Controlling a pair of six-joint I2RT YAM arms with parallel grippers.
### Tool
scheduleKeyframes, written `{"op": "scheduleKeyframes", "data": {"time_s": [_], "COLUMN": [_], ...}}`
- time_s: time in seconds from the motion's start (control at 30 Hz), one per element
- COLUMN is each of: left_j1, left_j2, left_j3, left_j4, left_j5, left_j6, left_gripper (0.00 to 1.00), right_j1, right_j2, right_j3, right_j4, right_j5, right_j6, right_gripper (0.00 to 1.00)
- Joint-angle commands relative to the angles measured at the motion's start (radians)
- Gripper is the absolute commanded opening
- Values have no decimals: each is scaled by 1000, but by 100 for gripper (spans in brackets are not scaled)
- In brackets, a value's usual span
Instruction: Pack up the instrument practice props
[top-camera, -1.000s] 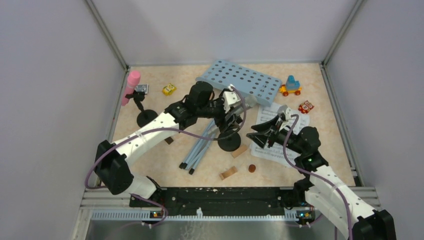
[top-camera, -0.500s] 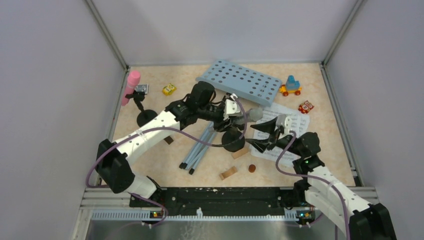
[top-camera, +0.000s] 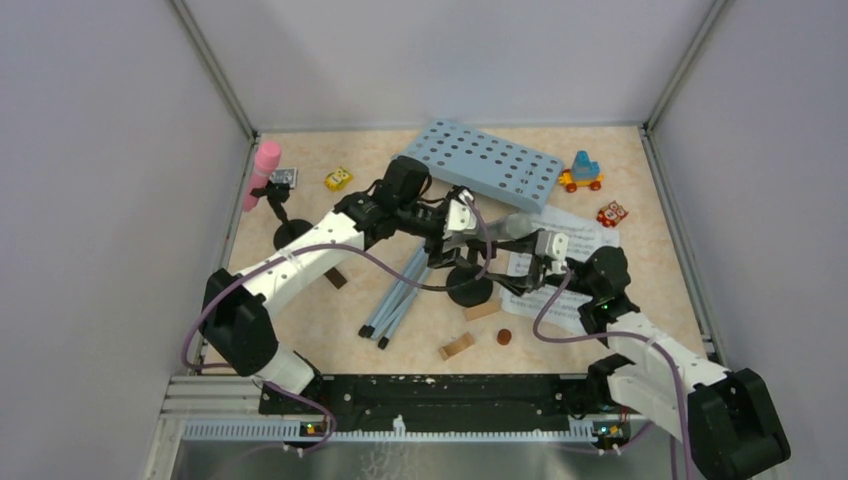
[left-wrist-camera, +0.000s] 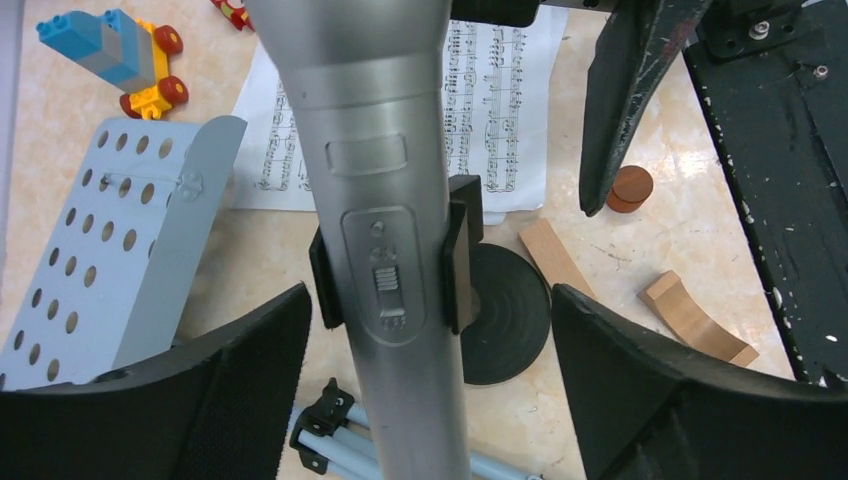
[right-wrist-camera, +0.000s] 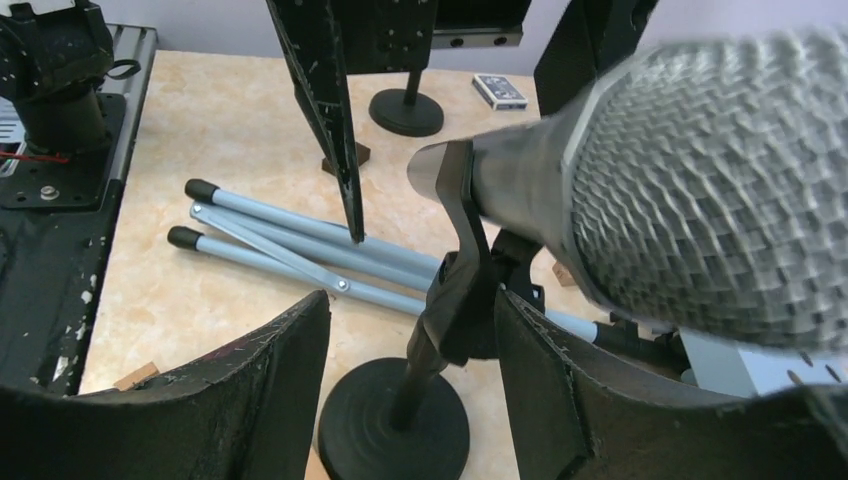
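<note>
I judge the packing barely begun. My left gripper (left-wrist-camera: 430, 302) has its jaws wide, with the silver microphone (left-wrist-camera: 385, 200) between them, untouched and clipped in its black mic holder (right-wrist-camera: 395, 425). My right gripper (right-wrist-camera: 410, 302), only part open, flanks that holder's stem. The pink microphone (top-camera: 264, 170), music rack (top-camera: 490, 165) and sheet music (top-camera: 585, 238) are unpacked.

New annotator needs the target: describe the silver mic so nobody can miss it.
Find the blue rack lying at the table's far edge. Just nearer than it, mid-table, a black holder clips the silver mic. Unlike the pink mic at far left, it is silver-grey with a mesh head.
</note>
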Motion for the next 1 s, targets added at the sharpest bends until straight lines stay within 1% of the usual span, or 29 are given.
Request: {"op": "scheduleKeyframes", "data": {"time_s": [0.0, 0.07, 0.27, 0.37, 0.5, 0.67, 0.8, 0.9, 0.97], "left_j1": [0, 2, 11, 26, 36, 47, 58, 68, 71], "left_j2": [1, 0, -19, -42, -82, -101, -109, -114, -113], "left_j3": [19, 15, -33, -79, -146, -186, -202, -213, -217], "left_j4": [72, 80, 117, 139, 193, 215, 241, 262, 270], "left_j5": [29, 17, -25, -27, -34, -44, -45, -34, -29], "left_j6": [-1, -8, -49, -77, -101, -114, -126, -138, -143], "left_gripper": [97, 99, 98, 97, 97, 94, 91, 88, 83], "right_j1": [-6, -4, -6, -8, -25, -82, -117, -123, -125], "right_j2": [-28, -50, -84, -90, -44, 66, 180, 255, 296], "right_j3": [26, 25, 21, 8, 16, 11, -5, -3, 10], "right_j4": [56, 24, -36, -14, 38, 206, 432, 560, 604], "right_j5": [22, 51, 137, 187, 151, 18, -61, -93, -125], "right_j6": [-54, -70, -74, -48, -8, 75, 193, 248, 272], "right_gripper": [60, 60, 58, 58, 58, 58, 59, 59, 59]}}
